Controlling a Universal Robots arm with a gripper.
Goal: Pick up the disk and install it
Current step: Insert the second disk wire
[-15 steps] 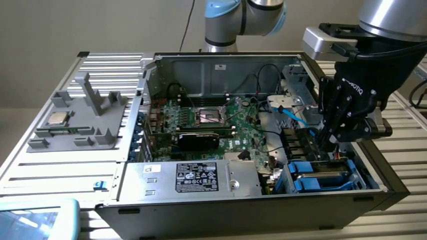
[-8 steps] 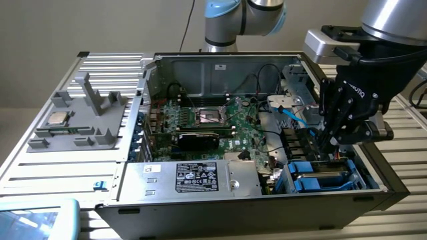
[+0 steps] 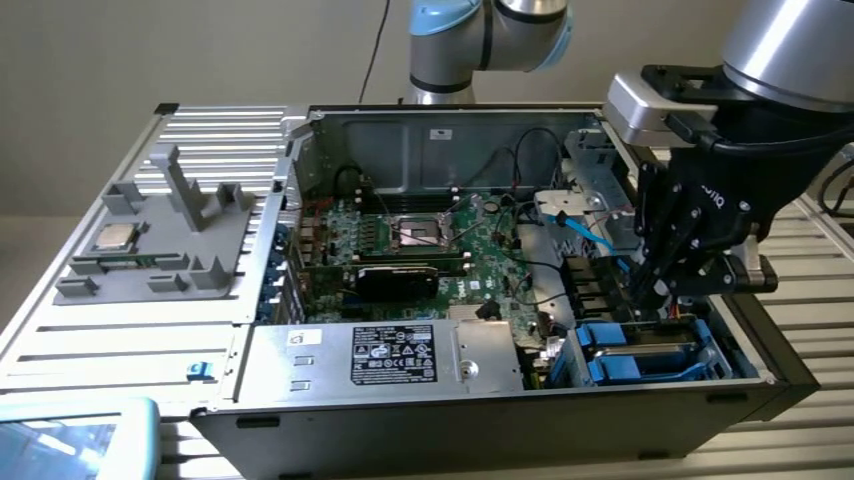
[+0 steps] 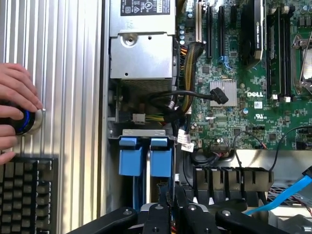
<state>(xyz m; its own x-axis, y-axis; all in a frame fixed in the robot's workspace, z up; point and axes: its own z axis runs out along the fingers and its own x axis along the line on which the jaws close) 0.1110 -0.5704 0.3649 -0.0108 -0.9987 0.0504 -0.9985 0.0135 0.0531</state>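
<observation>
Blue carrier handles mark the disk (image 3: 643,352), seated edge-on in the drive bay at the computer case's (image 3: 441,425) front corner, beside the power supply (image 3: 387,355). The pincer (image 3: 654,300), nearly closed, appears clamped on the disk's upper edge; insertion seems underway, and a straight downward push is judged necessary.

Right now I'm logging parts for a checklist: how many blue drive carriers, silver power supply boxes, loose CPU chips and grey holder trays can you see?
Blue drive carriers: 2
Silver power supply box: 1
Loose CPU chip: 1
Grey holder tray: 1
Total: 5
</observation>
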